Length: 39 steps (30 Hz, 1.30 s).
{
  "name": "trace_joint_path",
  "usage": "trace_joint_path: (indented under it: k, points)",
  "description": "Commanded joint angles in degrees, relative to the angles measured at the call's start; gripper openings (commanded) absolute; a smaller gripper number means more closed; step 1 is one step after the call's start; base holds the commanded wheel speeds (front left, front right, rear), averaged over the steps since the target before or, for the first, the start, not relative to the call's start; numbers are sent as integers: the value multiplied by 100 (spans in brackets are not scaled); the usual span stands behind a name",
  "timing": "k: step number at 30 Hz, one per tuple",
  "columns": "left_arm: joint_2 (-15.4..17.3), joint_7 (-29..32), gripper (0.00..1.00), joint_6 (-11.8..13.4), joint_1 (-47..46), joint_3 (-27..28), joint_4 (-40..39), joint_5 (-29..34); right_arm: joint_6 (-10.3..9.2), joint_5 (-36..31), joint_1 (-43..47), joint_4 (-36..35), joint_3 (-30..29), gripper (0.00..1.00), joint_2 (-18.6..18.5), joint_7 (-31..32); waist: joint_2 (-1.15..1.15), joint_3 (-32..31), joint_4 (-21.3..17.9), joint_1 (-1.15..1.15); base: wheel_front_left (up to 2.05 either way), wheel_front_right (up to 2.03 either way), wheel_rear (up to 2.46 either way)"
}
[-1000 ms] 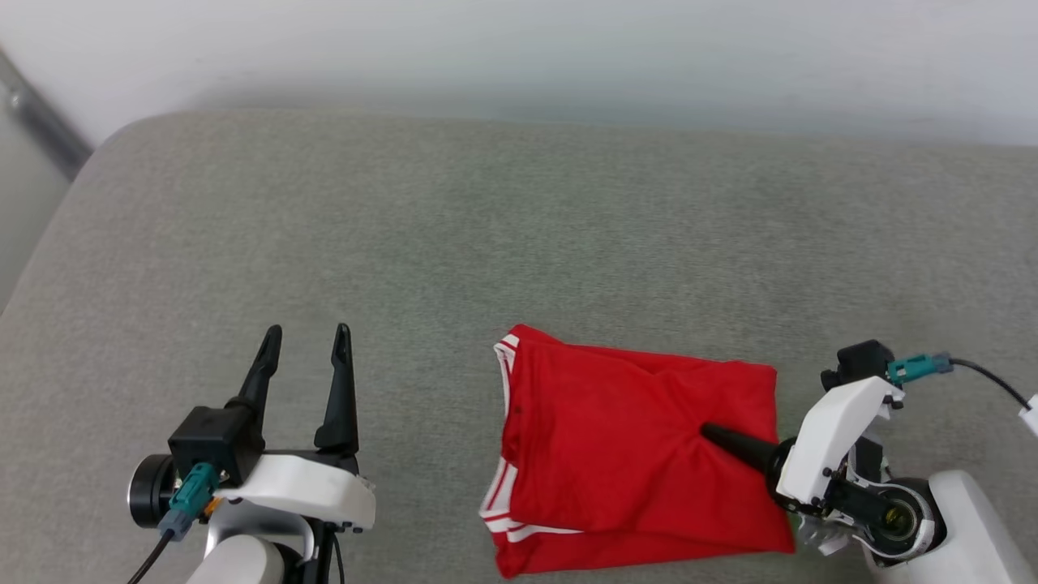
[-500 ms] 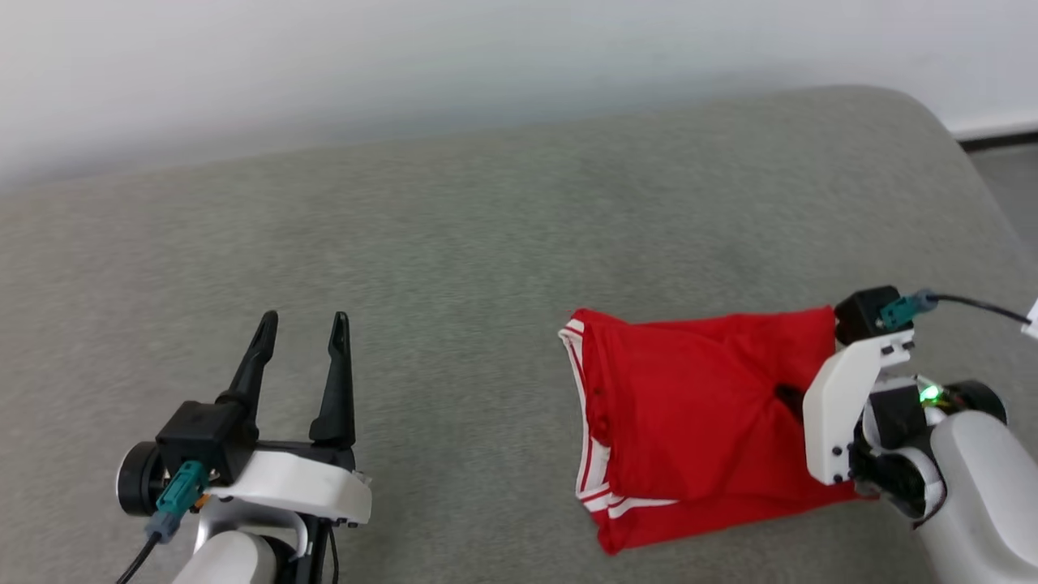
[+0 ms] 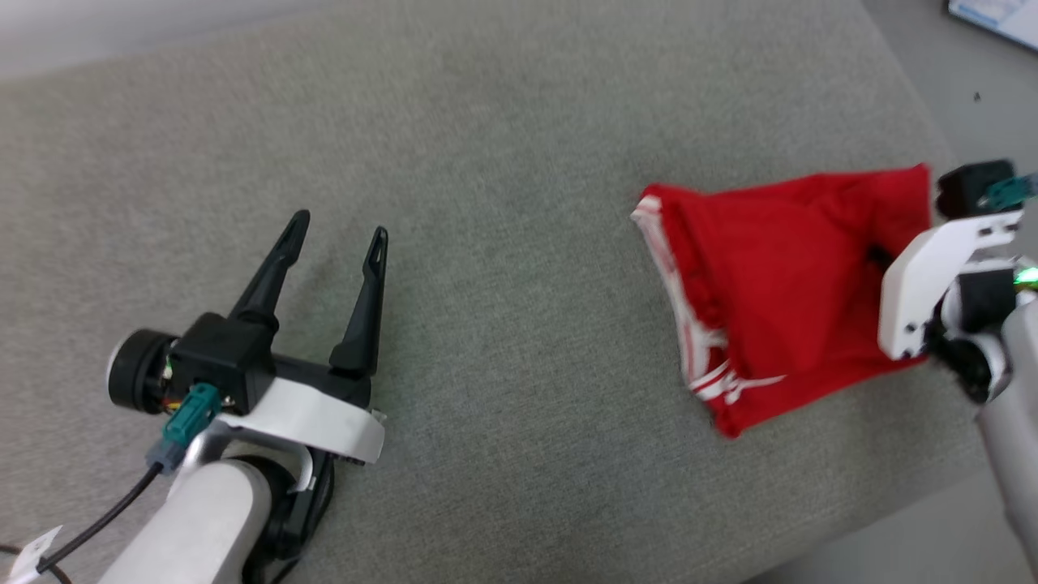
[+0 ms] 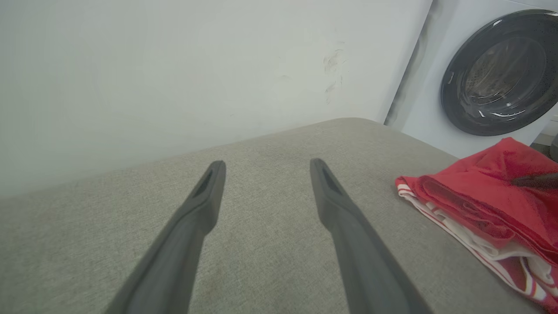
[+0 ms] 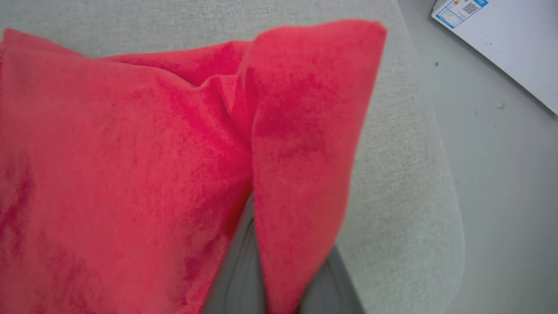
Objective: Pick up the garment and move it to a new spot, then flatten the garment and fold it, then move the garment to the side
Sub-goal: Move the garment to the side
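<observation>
The garment (image 3: 778,276) is a folded red shirt with white-and-red striped trim along its left edge, lying near the right end of the grey cushion (image 3: 519,162). My right gripper (image 3: 880,258) is shut on a raised fold at its right side. In the right wrist view, red cloth (image 5: 130,152) drapes over the dark fingers (image 5: 237,270). My left gripper (image 3: 340,227) is open above bare cushion, far left of the garment. The left wrist view shows its fingers spread (image 4: 267,165) and the garment (image 4: 488,205) at the right. The letters and number are hidden.
The cushion's rounded right edge (image 5: 418,174) lies just beyond the garment, with grey floor (image 5: 501,174) below it. A white sheet with a printed label (image 5: 501,43) lies on the floor. A washing machine door (image 4: 492,74) and a pale wall (image 4: 174,65) stand beyond the cushion.
The head camera has swung right. My right gripper has dragged the garment right, from mid-cushion to near the right edge, bunching its right side upward. The left gripper stays open.
</observation>
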Motion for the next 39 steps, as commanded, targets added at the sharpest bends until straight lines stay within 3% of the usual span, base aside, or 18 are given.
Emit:
trace_joint_path:
  k: [1,8,14,15,16,24,27,34,39]
  points:
    - [31,21,100,-14,-91,9,-39,37,-6,-53,-118,27,-25,0,-39,-59,0,382,-124,-1,0,0,0]
    - [242,301,100,-160,-513,-87,-407,235,-6,-841,-926,754,-825,0,-336,-818,0,1059,106,-1,0,0,0]
    - [378,424,100,-174,-718,-59,-633,341,-7,-1494,-1344,1174,-1759,3,-337,-1403,0,1416,208,-1,0,0,0]
    - [392,440,100,-166,-741,-60,-655,350,-7,-1598,-1370,1255,-1944,26,-274,-1495,0,1450,213,-1,0,0,0]
    - [403,452,100,-159,-762,-57,-678,359,-6,-1726,-1391,1326,-2100,100,-213,-1585,0,1477,214,-1,0,0,0]
    - [401,483,100,-124,-761,-107,-659,375,-6,-3036,-1267,1367,-3401,100,277,-2575,0,1349,171,-1,0,0,0]
    - [349,390,100,-92,-646,-92,-563,320,-5,-3365,-1141,1297,-3630,100,460,-2879,0,1114,146,-1,0,0,0]
    - [113,43,100,125,-127,-11,-230,64,-6,-3611,-512,1070,-3624,100,783,-3246,0,263,222,-1,0,0,0]
    - [-64,-211,100,296,306,77,-68,-165,-6,-3334,289,614,-3376,100,1082,-3261,0,-312,385,-1,0,0,0]
